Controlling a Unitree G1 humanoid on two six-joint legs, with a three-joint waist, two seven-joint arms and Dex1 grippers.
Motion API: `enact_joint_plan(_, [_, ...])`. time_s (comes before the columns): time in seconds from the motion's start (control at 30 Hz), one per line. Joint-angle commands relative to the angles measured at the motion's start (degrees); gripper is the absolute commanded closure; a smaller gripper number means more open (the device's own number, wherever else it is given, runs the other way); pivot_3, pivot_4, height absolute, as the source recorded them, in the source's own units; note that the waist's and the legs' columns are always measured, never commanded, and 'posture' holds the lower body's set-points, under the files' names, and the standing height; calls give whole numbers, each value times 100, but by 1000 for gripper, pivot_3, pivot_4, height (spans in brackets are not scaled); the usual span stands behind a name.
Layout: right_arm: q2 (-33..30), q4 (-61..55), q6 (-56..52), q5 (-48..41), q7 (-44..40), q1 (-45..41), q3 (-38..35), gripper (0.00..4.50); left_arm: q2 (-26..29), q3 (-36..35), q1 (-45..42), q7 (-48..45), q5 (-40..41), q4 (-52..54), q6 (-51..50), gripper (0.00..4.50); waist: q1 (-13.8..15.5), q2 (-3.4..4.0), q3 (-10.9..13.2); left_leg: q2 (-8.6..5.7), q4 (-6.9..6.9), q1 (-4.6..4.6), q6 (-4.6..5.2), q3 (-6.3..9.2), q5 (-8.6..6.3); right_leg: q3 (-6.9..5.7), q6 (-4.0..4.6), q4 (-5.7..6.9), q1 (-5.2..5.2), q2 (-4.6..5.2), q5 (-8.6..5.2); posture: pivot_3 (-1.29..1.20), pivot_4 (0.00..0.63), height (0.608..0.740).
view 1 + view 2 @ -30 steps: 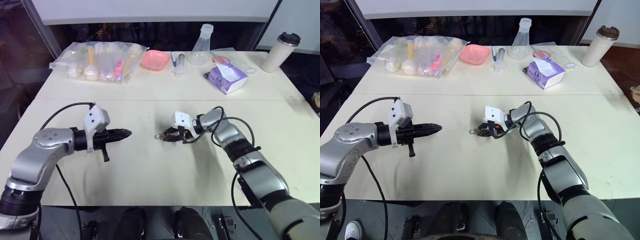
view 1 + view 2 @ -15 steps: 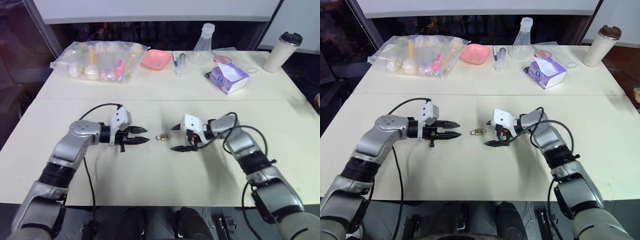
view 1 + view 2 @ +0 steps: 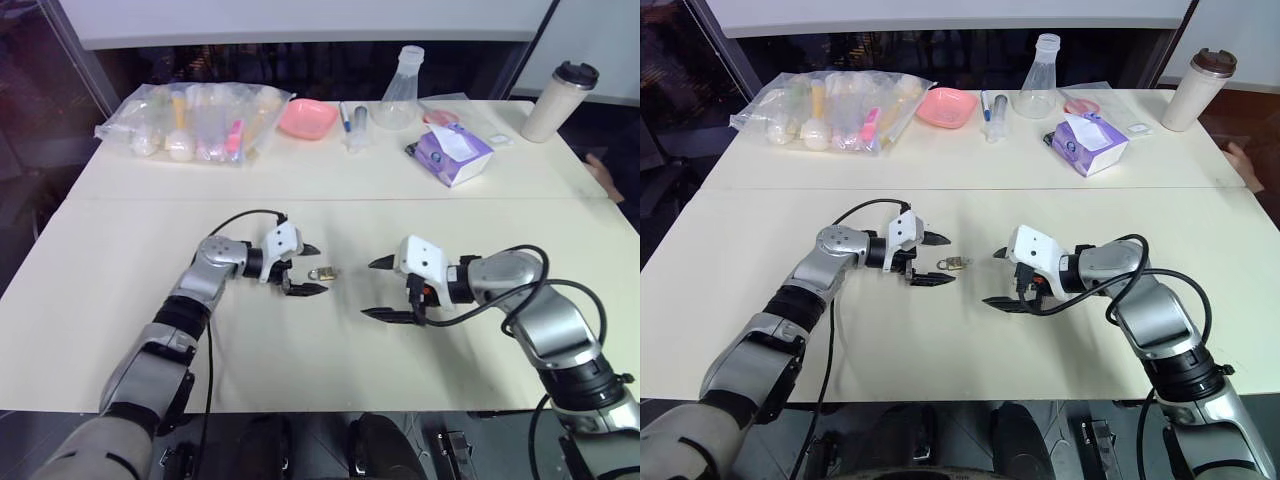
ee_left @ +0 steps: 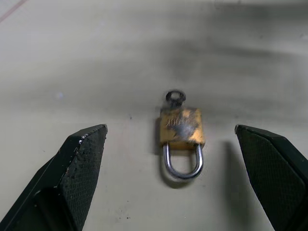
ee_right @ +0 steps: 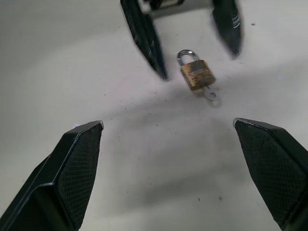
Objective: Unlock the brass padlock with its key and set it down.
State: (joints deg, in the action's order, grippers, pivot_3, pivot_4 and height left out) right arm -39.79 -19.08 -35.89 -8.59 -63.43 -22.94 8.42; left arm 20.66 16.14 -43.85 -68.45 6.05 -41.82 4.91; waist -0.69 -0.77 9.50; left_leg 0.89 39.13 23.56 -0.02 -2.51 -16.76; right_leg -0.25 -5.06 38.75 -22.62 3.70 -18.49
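A: Where is the brass padlock [image 3: 321,273]?
B: Flat on the bench [image 3: 300,360], key in (shackle closed), between the left gripper's [image 3: 309,268] wide-open fingers.
A: The right gripper [image 3: 378,289]?
B: Wide open, empty, just right of it.

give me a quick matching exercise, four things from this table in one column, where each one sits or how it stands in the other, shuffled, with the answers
Things
1. brass padlock
2. left pincer
3. pink bowl
4. lidded tumbler

Places or states
A. far right corner of the table
B. lying flat, key in its body
C. open, fingers on either side of the padlock
D. far side, beside the bag of bottles

Pairs: 1-B, 2-C, 3-D, 4-A
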Motion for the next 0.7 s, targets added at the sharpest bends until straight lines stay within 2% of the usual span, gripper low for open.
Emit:
enact_joint_plan(0.03, [-101, -368, -154, -189, 183, -45, -175, 0, -62, -64, -208, -60, -137, -282, 313, 60, 10, 0, 0, 0, 1, 0, 0, 0, 0, 0, 0, 0, 1, 0, 0, 0, 150, 715])
enact_joint_plan(0.1, [-144, -431, -192, -228, 260, -62, -189, 0, -116, -26, -252, 12, -279, -479, 513, 60, 16, 0, 0, 0, 2, 0, 0, 0, 0, 0, 0, 0, 3, 1, 0, 0, 150, 715])
enact_joint_plan(0.13, [-167, -464, -216, -250, 303, -95, -215, 0, -160, 13, -275, 121, -389, -617, 658, 589, 24, 0, 0, -1, 3, 0, 1, 0, 0, 0, 0, -1, 4, 2, 0, 0, 150, 715])
enact_joint_plan(0.17, [-191, -492, -229, -270, 344, -121, -231, 0, -202, 20, -286, 183, -446, -718, 748, 837, 37, -1, 0, -2, 3, 0, 1, 0, 0, 0, 0, -1, 6, 3, 0, 0, 150, 715])
enact_joint_plan(0.37, [-335, -551, -268, -377, 451, -174, -202, 0, -311, -34, -286, 199, -539, -961, 955, 3542, 104, -1, -1, -2, 7, -12, 2, 2, 0, -1, -1, 1, 19, 3, 1, 0, 150, 715])
enact_joint_plan(0.4, [-357, -555, -263, -390, 461, -177, -189, 0, -319, -36, -280, 202, -548, -974, 971, 3766, 108, -1, -1, -2, 8, -12, 2, 2, 0, -1, 0, 1, 19, 4, 1, 0, 150, 715])
enact_joint_plan(0.57, [-425, -511, -66, -314, 525, -217, -87, 0, -300, -26, -266, 231, -591, -991, 1022, 3764, 115, -1, -1, -2, 8, -12, 2, 2, 0, 0, 0, 2, 18, 4, 1, 0, 150, 715])
enact_joint_plan(0.63, [-475, -440, 282, -38, 623, -239, 63, 0, -182, -76, -257, 82, -515, -814, 994, 3764, 112, -1, -1, -2, 8, -12, 2, 2, 0, 0, -1, 2, 18, 4, 1, 0, 150, 715])
enact_joint_plan(0.7, [-462, -189, 1234, 613, 987, -265, 324, 0, 10, -283, -295, -239, -185, -376, 691, 3764, 78, -3, 0, -2, 8, -11, 2, 2, 0, 0, -1, 2, 16, 2, 1, 0, 150, 715])
